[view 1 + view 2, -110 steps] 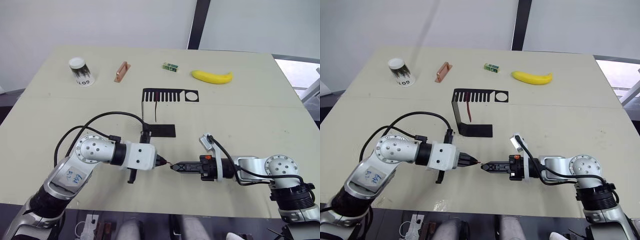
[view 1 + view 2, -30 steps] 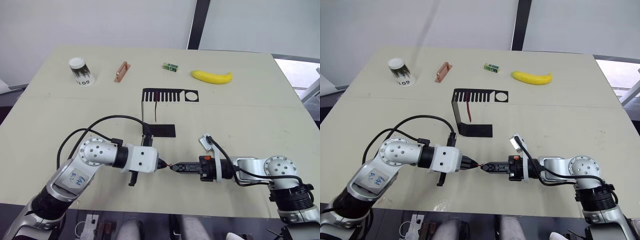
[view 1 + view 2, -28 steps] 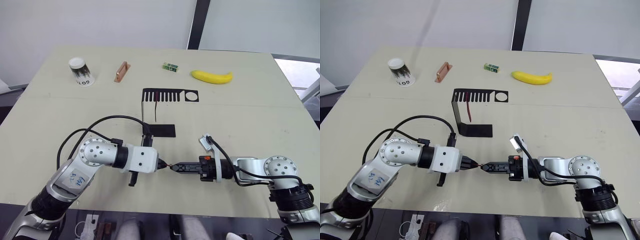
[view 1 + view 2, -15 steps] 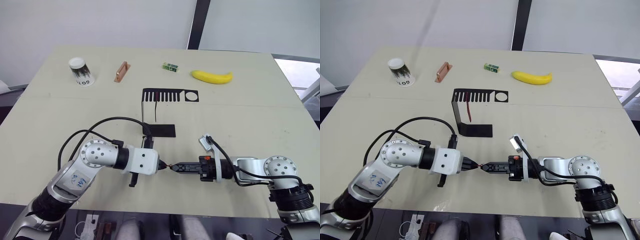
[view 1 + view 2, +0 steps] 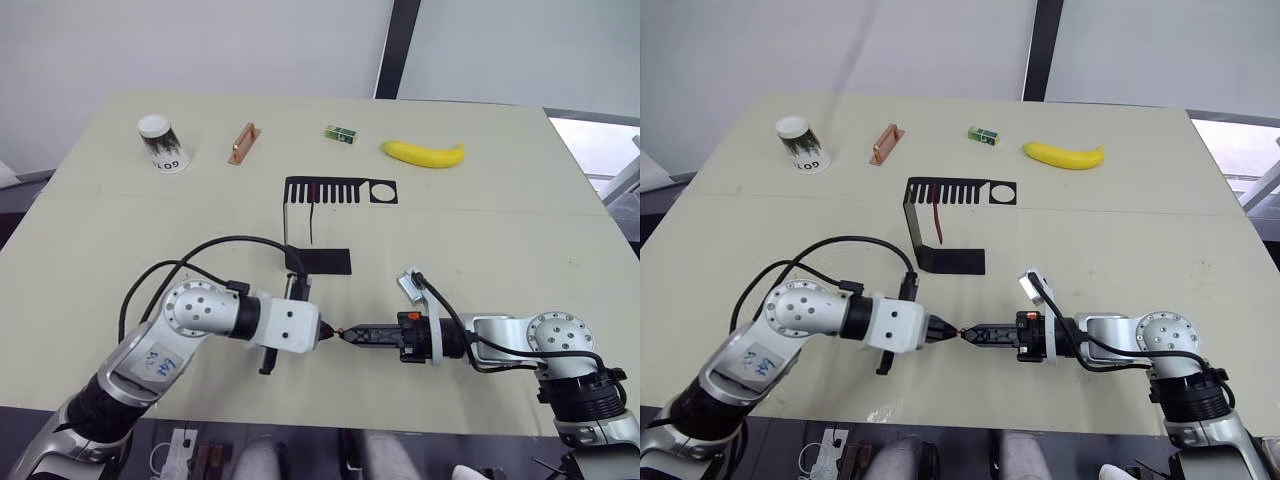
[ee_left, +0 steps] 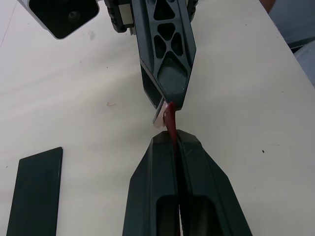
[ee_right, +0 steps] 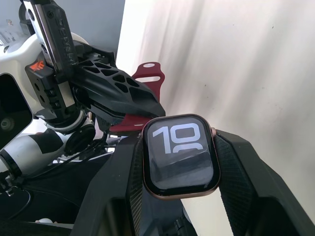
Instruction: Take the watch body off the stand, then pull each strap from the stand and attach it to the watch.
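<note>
The watch body point(image 7: 180, 155) sits clamped between the right gripper's point(image 5: 347, 336) fingers at lower centre, its edge meeting a dark red strap point(image 6: 170, 123) pinched in the closed left gripper point(image 5: 323, 334). Both arms lie low over the table point(image 5: 500, 240), tips touching. A second strap point(image 5: 937, 222) hangs from the stand point(image 5: 950, 262) above.

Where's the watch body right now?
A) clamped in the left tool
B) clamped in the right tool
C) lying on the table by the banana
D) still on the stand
B: the watch body sits clamped between the fingers of the right tool, while the left tool pinches a dark red strap against it; one strap hangs on the stand.
</note>
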You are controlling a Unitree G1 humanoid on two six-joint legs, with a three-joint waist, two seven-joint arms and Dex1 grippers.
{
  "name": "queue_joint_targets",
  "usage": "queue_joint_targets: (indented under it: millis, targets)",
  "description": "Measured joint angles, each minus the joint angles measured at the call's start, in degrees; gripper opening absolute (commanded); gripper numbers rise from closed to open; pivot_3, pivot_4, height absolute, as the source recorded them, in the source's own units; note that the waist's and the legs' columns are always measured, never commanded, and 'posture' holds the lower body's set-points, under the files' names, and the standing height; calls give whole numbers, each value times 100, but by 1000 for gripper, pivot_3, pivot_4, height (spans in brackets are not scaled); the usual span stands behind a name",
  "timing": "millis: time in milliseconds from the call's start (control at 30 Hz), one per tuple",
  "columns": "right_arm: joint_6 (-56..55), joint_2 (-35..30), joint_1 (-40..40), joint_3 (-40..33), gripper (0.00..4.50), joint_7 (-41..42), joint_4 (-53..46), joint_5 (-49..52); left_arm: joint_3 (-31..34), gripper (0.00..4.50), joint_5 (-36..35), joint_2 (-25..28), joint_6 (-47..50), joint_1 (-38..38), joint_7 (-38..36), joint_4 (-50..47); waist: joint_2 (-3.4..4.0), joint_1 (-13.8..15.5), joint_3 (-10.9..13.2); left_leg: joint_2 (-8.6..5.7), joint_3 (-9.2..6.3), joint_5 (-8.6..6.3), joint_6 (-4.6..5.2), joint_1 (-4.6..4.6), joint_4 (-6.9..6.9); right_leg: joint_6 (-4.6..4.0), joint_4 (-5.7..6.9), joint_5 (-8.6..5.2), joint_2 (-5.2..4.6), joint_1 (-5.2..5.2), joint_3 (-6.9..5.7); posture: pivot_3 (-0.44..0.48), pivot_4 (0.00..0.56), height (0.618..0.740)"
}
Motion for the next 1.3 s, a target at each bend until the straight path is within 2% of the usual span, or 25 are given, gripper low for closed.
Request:
queue_joint_targets:
  millis: [1300]
  targets:
    - [-4, -3, -1, -2, 1585, -99, 0, -2, -317, 0, 328, -163, 558, -260, -12, 13, 0, 1, 0, 0, 0, 0, 0, 0, 0, 0, 1, 0, 0, 0, 0, 0, 150, 739]
